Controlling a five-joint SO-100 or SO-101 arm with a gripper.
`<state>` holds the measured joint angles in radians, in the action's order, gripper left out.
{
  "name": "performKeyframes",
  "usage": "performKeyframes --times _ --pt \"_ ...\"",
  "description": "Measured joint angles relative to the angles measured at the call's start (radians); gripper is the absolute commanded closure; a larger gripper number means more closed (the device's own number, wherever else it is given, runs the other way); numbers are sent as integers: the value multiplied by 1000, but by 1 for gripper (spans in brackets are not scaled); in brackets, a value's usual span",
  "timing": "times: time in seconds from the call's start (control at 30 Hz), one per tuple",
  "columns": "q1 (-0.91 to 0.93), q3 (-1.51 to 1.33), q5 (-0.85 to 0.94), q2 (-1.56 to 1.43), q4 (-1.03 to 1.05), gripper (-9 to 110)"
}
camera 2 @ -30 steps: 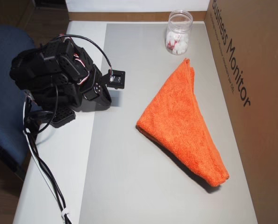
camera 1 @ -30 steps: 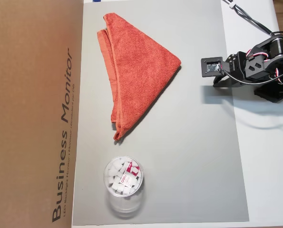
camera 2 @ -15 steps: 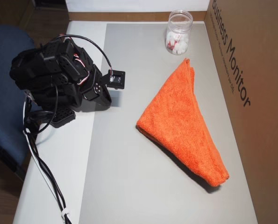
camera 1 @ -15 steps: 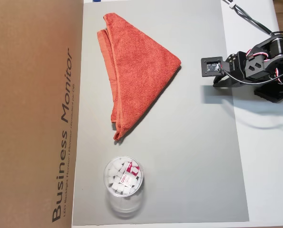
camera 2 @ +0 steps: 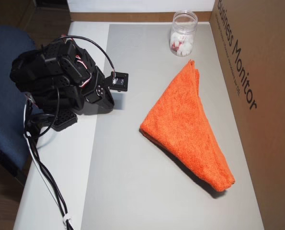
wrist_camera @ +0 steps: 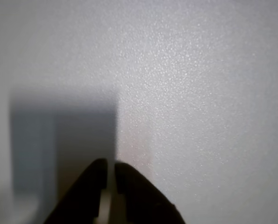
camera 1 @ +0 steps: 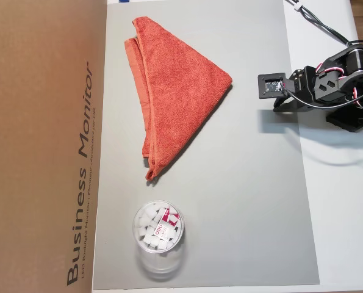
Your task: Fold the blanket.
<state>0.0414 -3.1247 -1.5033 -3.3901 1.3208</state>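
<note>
**Materials and finishes observed**

The blanket [camera 1: 176,85] is orange-red terry cloth with a fuzzy, looped pile; its hemmed edge bands look flatter and smoother. The mat [camera 1: 254,201] beneath is grey and matt, showing a fine grainy texture in the wrist view. The box [camera 1: 44,146] is brown cardboard, matt, with dark printed lettering. The jar [camera 2: 183,33] is clear, glossy plastic. The arm [camera 2: 56,79] appears to be black plastic, semi-matt. The tabletop [camera 2: 61,177] is white and smooth.
</note>
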Motion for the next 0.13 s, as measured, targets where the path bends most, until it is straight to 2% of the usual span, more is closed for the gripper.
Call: performKeyframes --times 0.13 --pt "0 0 0 0 0 102"
